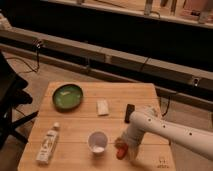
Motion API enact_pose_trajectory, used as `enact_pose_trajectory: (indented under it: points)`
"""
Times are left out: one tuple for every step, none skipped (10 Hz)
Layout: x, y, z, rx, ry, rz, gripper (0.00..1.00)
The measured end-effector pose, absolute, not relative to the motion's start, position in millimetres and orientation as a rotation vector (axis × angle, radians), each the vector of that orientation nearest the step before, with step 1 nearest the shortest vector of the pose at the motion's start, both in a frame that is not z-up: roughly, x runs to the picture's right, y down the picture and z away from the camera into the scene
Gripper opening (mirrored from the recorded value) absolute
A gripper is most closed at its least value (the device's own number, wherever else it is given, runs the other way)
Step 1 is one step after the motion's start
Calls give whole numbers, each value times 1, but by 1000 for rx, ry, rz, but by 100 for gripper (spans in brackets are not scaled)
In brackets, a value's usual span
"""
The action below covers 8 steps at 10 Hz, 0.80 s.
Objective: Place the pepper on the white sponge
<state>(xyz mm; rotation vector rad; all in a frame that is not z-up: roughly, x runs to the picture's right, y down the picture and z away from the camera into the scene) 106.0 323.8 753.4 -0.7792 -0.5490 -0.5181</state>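
Note:
The red-orange pepper (120, 149) lies on the wooden table (80, 120) near the front, just right of the white cup; only its left part shows, the rest is behind my arm. My gripper (126, 146) is down at the pepper, at the end of the white arm (170, 131) that comes in from the right. The white sponge (102, 107) lies flat near the table's middle, well up and left of the gripper, with nothing on it.
A green plate (67, 96) sits at the back left. A white cup (97, 142) stands close left of the pepper. A white labelled tube (47, 145) lies at the front left. A black bar (129, 113) lies beside the arm, right of the sponge.

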Motion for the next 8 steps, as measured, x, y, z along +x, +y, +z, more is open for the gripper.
enact_pose_trajectory:
  points:
    - [106,323,753,-779,-543,-519,28]
    - [105,319,753,-772,-537,-520,16]
    - [105,317,753,-767,-534,-519,12]
    - [107,308,753,-744,-523,-507,0]
    - [109,293,755,-713,-517,-487,0]
    - [111,273,761,-677,-516,-472,0]
    - [112,253,769,-644,-515,-469,0]
    - [113,226,776,-596,-517,-463,0]
